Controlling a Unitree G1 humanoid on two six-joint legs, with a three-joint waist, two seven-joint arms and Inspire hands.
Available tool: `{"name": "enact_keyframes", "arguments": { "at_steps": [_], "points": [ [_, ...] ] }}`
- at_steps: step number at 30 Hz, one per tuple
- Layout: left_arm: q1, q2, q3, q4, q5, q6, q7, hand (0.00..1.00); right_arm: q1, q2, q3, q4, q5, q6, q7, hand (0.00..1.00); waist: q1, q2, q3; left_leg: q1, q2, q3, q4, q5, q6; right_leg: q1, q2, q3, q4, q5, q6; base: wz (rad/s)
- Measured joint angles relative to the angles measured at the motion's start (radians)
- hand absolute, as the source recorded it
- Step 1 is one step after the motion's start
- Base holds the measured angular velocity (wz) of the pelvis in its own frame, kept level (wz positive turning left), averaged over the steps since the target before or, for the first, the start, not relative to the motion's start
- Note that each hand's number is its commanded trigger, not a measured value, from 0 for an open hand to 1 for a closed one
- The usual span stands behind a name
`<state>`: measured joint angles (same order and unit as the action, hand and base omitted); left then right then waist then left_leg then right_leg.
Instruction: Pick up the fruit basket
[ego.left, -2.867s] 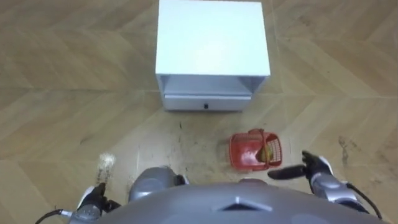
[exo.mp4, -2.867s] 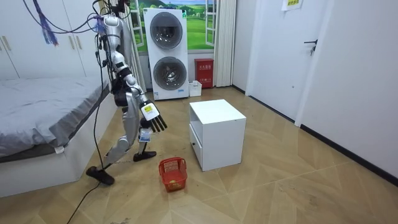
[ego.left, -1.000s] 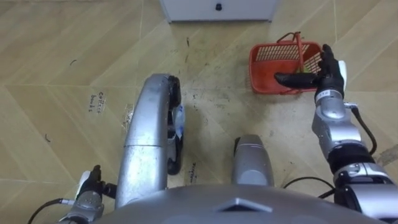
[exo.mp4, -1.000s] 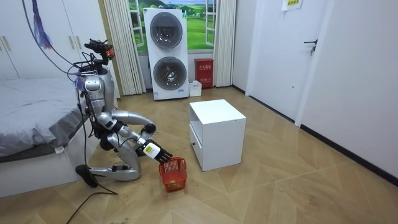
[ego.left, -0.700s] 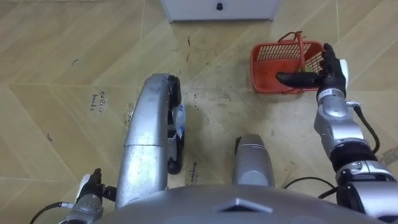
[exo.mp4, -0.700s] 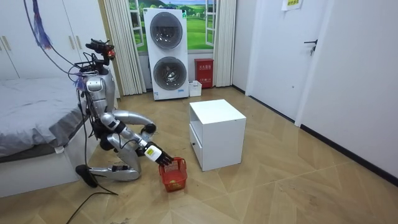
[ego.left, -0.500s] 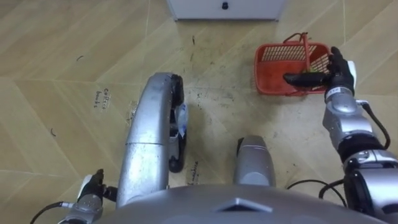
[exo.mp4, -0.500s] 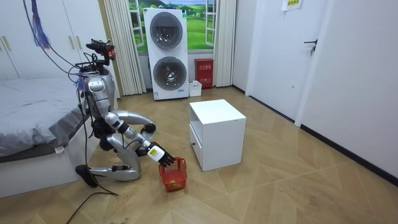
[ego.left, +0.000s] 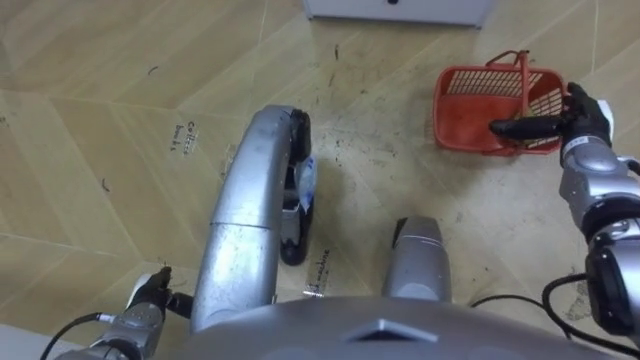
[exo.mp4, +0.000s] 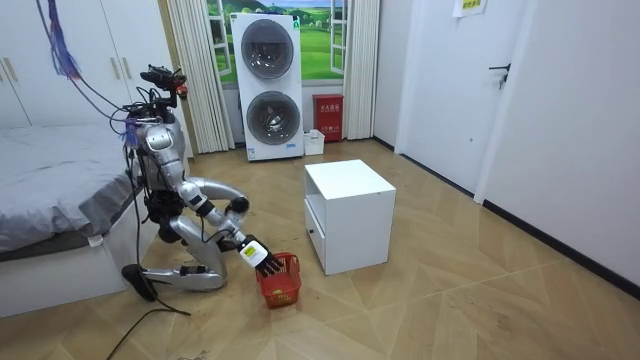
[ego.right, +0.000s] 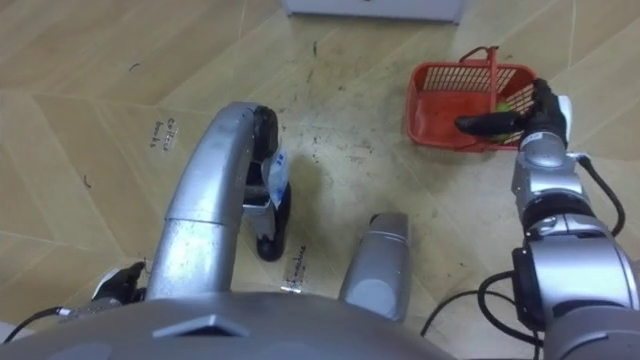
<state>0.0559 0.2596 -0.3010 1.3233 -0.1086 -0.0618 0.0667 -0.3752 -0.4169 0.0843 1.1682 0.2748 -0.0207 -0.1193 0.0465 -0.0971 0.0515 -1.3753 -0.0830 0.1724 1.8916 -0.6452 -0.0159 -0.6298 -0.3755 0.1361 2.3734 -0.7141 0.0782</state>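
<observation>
Silver-grey humanoid with rounded, glossy limb shells and black joints. Right hand (ego.left: 585, 118) has black fingers and a white tag. Black cables run from both forearms.

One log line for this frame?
stance: kneeling | fruit basket: on floor by white cabinet | right hand: open at its rim, not gripping | left hand: idle

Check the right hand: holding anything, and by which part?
Nothing held. The right hand is open at the red plastic mesh basket's near rim, its upright handle ungripped.
</observation>
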Motion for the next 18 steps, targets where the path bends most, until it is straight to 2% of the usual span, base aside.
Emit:
{"name": "enact_keyframes", "arguments": {
  "at_steps": [6, 13, 14, 15, 16, 18],
  "points": [
    [-0.006, 0.0, 0.001, -0.005, 0.0, 0.01, -0.013, 0.0, -0.006, -0.019, 0.014, 0.042, 0.004, 0.009, 0.041, 0.0, 0.039, 0.004, 0.0011, -0.001, 0.0, 0.009, -0.009, 0.001, -0.002, -0.011, -0.008, 0.005, 0.0, 0.0, 0.0, 0.0],
    [-0.006, 0.0, 0.001, -0.008, 0.0, 0.019, -0.039, 0.0, -0.008, -0.021, 0.015, 0.044, 0.015, 0.014, 0.057, 0.0, 0.045, 0.018, -0.0001, -0.007, 0.001, 0.011, -0.017, 0.006, -0.009, -0.018, -0.008, 0.004, 0.0, 0.0, 0.0, 0.0],
    [-0.006, 0.0, 0.001, -0.008, 0.0, 0.019, -0.039, 0.0, -0.008, -0.021, 0.018, 0.046, 0.025, 0.014, 0.058, 0.16, 0.045, 0.019, -0.0001, -0.007, 0.001, 0.011, -0.018, 0.007, -0.01, -0.019, -0.009, 0.004, 0.001, 0.0, 0.0, 0.0],
    [-0.006, 0.001, 0.001, -0.008, 0.0, 0.019, -0.039, 0.0, -0.008, -0.021, 0.025, 0.051, 0.034, 0.014, 0.06, 0.53, 0.045, 0.019, -0.0002, -0.007, 0.001, 0.011, -0.019, 0.007, -0.01, -0.019, -0.009, 0.004, 0.001, 0.0, 0.0, 0.0],
    [-0.006, 0.001, 0.001, -0.008, 0.0, 0.019, -0.039, 0.0, -0.008, -0.021, 0.027, 0.054, 0.035, 0.014, 0.063, 1.0, 0.045, 0.019, -0.0002, -0.007, 0.001, 0.011, -0.019, 0.008, -0.011, -0.019, -0.009, 0.004, 0.001, 0.0, 0.0, 0.0],
    [-0.006, 0.001, 0.001, -0.008, 0.0, 0.019, -0.04, 0.0, -0.008, -0.022, 0.033, 0.061, 0.035, 0.015, 0.072, 1.0, 0.046, 0.019, -0.0002, -0.008, 0.002, 0.011, -0.019, 0.008, -0.012, -0.019, -0.008, 0.004, 0.001, 0.0, 0.0, 0.0]
  ]
}}
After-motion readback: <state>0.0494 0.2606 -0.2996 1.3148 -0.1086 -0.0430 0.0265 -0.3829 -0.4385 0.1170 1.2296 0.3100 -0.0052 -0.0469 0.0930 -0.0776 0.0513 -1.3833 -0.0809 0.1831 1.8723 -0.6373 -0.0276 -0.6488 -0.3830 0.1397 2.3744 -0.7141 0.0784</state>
